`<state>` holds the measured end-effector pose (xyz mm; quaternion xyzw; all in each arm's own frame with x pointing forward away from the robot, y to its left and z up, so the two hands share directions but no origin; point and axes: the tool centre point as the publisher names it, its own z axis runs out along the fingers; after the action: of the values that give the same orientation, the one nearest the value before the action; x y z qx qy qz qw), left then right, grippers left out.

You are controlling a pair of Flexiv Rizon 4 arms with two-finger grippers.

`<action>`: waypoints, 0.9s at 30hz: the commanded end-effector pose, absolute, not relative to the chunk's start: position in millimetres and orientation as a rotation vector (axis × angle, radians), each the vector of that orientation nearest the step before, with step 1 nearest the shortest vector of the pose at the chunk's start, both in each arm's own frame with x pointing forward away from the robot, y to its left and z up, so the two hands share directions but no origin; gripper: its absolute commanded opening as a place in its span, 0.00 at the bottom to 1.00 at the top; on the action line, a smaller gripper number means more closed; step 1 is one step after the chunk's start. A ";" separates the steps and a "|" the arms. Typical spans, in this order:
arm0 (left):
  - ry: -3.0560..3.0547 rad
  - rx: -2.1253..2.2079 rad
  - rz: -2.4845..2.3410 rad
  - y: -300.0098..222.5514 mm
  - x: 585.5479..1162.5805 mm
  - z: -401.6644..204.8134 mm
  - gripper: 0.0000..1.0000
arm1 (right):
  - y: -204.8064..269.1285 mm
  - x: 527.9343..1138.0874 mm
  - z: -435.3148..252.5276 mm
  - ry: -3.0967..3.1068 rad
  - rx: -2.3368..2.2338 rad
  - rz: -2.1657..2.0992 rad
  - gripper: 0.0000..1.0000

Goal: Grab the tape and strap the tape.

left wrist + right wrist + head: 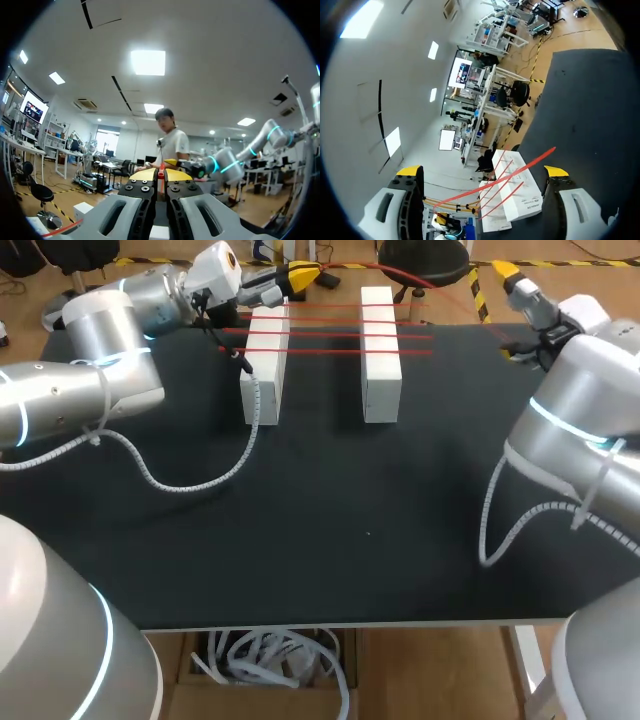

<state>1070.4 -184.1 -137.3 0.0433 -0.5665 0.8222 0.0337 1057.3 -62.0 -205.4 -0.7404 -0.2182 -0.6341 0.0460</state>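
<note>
Strands of thin red tape [330, 333] lie taut across two white rectangular blocks. I count four, side by side, running from the top of the left-hand white block [262, 365] to the top of its twin, the right-hand white block [380, 355]. Both sit on the far half of my black worktop [330, 540], with a clear gap between them.

My left gripper [293, 278] hangs just beyond the far end of the left-hand block. On the left wrist feed its fingers [145, 175] stand almost together. Only a sliver of red shows between the yellow tips, so I read them as pinched on the tape. From there a further strand leads away to the right of the left-hand block, past its twin's far end.

My right gripper [512, 280] is well to the right of the left-hand block, out past the twin and near the worktop's far corner. Its fingers [556, 171] are spread wide and grip nothing. One strand slants across the gap between them and ends just by one yellow tip; I cannot tell whether it touches.

On the right wrist feed a block shows small dark print on its side face, too small for me to read.

A white spiral-wrapped cable [200, 480] sags from my left arm onto the worktop beside the left-hand block.
</note>
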 end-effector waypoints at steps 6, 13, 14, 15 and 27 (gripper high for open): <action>-1.739 0.130 2.528 -184.0 1071.4 -138.0 0.00 | -47.4 1067.3 -217.4 -0.551 -2.245 -2.006 1.00; -1.739 0.130 2.528 -184.0 1071.4 -138.0 0.00 | -44.7 1059.4 -212.0 -0.547 -2.211 -2.011 1.00; -1.739 0.130 2.528 -184.0 1071.4 -138.0 0.00 | -47.0 1058.4 -213.0 -0.558 -2.216 -2.013 1.00; -1.739 0.130 2.528 -184.0 1071.4 -138.0 0.00 | -49.1 1057.5 -213.9 -0.565 -2.222 -2.014 1.00; -1.739 0.130 2.528 -184.0 1071.4 -138.0 0.00 | -57.5 1054.0 -217.3 -0.618 -2.284 -1.983 0.47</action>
<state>1070.4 -184.0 -137.3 0.0432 -0.5665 0.8222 0.0337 1053.8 -55.1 -221.0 -0.7344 -0.1960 -0.6493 0.0248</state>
